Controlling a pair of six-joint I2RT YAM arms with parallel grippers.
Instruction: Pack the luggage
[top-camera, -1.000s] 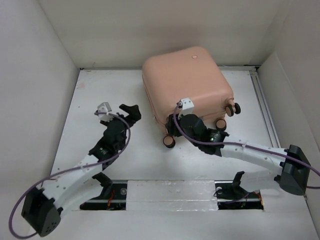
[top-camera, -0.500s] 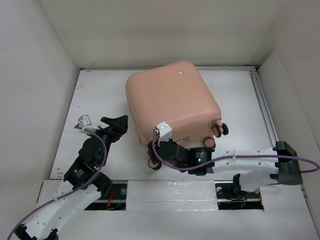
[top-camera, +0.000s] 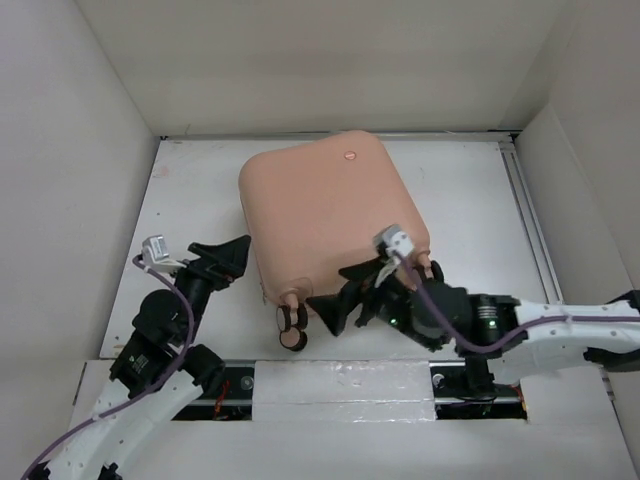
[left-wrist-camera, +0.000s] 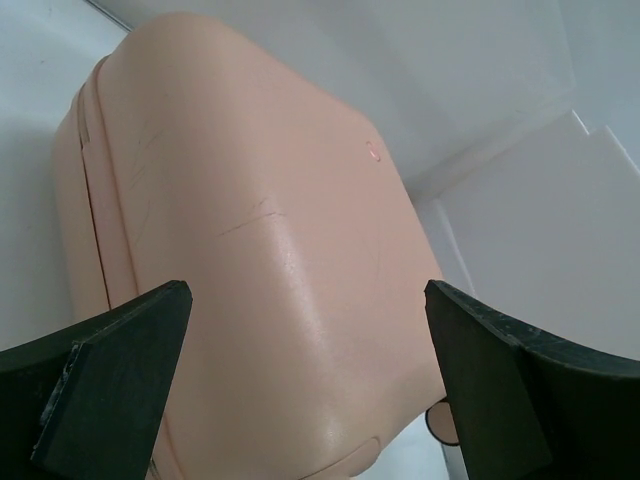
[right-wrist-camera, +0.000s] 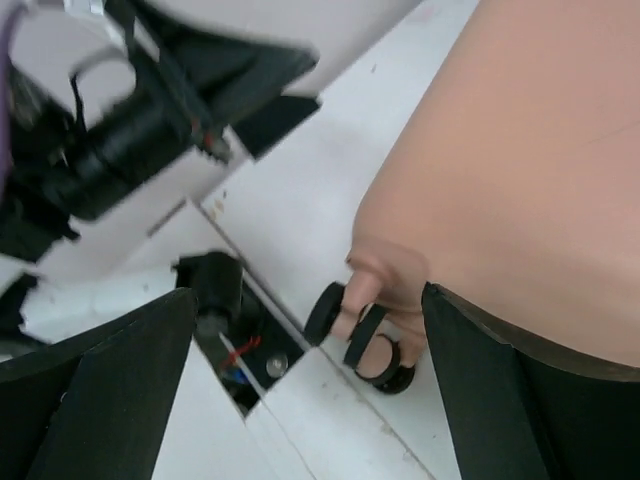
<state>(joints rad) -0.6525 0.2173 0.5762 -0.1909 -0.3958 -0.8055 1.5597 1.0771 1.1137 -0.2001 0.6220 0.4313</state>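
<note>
Lying closed on its broad side, the luggage (top-camera: 330, 215) sat on the white worktop (top-camera: 200, 190), in the middle and toward the far wall, turned a little askew to the edges. Its round mark (top-camera: 349, 155) faced up near the far edge of the shell. In the left wrist view a seam ran along its left side. A pair of wheels (top-camera: 292, 325) stuck out at its near left corner, close to the worktop's near edge.

The right tool (top-camera: 345, 292) hung at the luggage's near edge, just right of those wheels. Its fingers were spread wide and gripped nothing. Whether one finger brushed the shell could not be told.

The left tool (top-camera: 225, 255) stood just left of the luggage and pointed at its left side. It was also wide open and held nothing.

A purple cable (top-camera: 175, 300) looped along the left arm. White walls (top-camera: 90, 120) closed in the worktop on the left, far and right sides.
</note>
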